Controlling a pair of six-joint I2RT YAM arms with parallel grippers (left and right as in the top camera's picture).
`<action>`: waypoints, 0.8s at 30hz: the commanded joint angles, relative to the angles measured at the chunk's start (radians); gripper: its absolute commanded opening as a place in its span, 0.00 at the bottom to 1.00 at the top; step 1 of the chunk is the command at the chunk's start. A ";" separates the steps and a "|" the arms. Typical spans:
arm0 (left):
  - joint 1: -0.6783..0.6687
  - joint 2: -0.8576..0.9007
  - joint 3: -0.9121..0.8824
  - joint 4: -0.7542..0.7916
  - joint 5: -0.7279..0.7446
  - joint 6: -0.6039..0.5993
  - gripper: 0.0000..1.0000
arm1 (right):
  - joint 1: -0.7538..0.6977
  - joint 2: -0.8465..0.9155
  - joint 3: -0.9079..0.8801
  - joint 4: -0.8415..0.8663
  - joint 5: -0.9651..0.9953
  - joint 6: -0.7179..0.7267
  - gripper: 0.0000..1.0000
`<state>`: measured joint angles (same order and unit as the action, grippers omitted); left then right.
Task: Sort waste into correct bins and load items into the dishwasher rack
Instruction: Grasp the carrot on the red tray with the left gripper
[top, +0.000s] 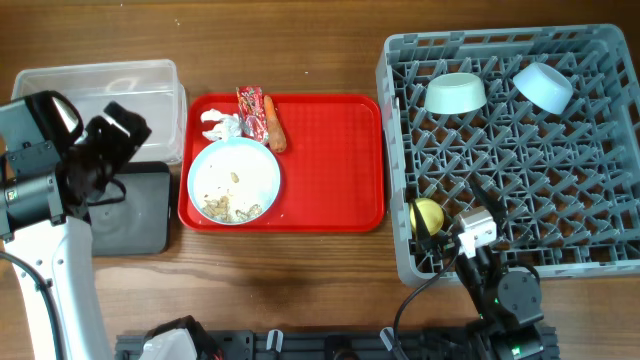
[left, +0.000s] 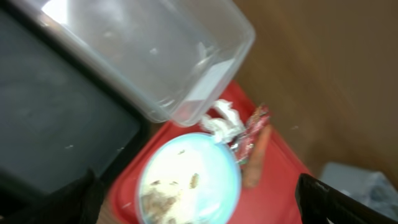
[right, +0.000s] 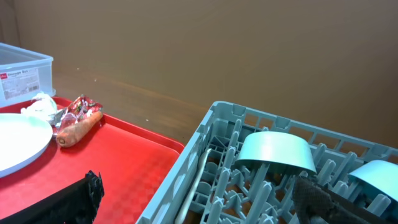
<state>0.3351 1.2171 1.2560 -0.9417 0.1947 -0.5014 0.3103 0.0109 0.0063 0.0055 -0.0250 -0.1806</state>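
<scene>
Yellow plastic is showing at the near-left corner of the grey dishwasher rack (top: 392, 150), where the small yellow cup (top: 427, 215) is sitting among the pegs. The right gripper (right: 196, 186) is hovering just at the cup's 3 o'clock, its fingers (right: 68, 202) spread wide and holding nothing.

At the rack's 9 o'clock, a flat red tray (top: 330, 160) is lying on the wooden table (top: 300, 280). The light blue plate (top: 233, 180) is resting on the tray's near-left part, with beige food scraps (top: 230, 207) lying along its near edge. At the tray's 9 o'clock, the black tray (top: 135, 215) is sitting just beside it.

The left gripper (left: 196, 183) is hanging over the place where the black tray is meeting the clear tub (top: 150, 80). Its fingers (left: 336, 199) are standing far apart with nothing between them.

At the plate's 12 o'clock, the crumpled white tissue (top: 222, 125) is lying against the plate's far rim. The red snack wrapper (top: 250, 108) is lying at the tissue's 3 o'clock, and the carrot piece (top: 274, 128) is touching the wrapper on its 3 o'clock side.

Along the rack's far row, the pale green bowl (top: 455, 93) is sitting mouth down on the pegs. The light blue bowl (top: 543, 87) is leaning tilted at its 3 o'clock.
</scene>
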 joint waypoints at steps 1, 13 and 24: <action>-0.026 0.017 0.007 0.122 0.159 -0.096 1.00 | -0.005 -0.007 -0.001 0.001 0.009 -0.003 1.00; -0.600 0.509 0.007 0.467 0.023 -0.051 1.00 | -0.005 -0.007 -0.001 0.001 0.008 -0.003 1.00; -0.789 0.748 0.007 0.526 -0.496 -0.061 0.83 | -0.005 -0.007 -0.001 0.001 0.009 -0.003 1.00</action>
<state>-0.4599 1.9244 1.2617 -0.3988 -0.1337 -0.5625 0.3103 0.0109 0.0063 0.0044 -0.0246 -0.1810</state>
